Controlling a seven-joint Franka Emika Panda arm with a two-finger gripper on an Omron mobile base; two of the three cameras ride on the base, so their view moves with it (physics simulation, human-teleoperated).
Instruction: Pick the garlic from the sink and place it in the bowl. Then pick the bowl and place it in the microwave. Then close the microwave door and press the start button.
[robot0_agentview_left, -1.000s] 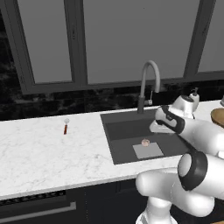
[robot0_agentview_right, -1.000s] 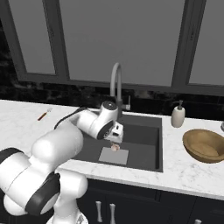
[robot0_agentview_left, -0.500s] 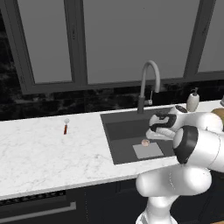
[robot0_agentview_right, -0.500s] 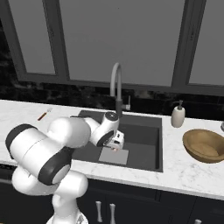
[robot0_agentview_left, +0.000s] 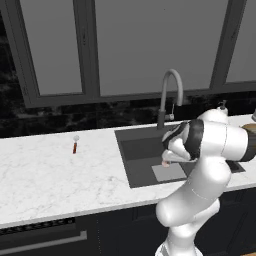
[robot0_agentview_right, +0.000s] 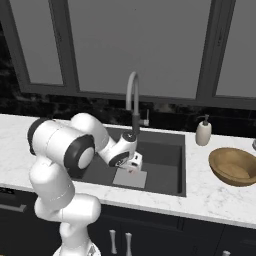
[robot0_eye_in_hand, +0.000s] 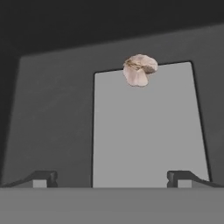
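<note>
Lining up over the sink (robot0_agentview_right: 177, 165): your gripper (robot0_eye_in_hand: 112, 177) hangs spread wide, empty, so the garlic (robot0_eye_in_hand: 139, 69) on the sink's pale square fits between the jaws.

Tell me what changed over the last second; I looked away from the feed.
The arm lowered a little further over the sink, bringing the gripper low over the basin floor, jaws open, nothing taken hold of. The garlic lies as before at the pale square's edge; the bowl and faucet are unmoved.
</note>
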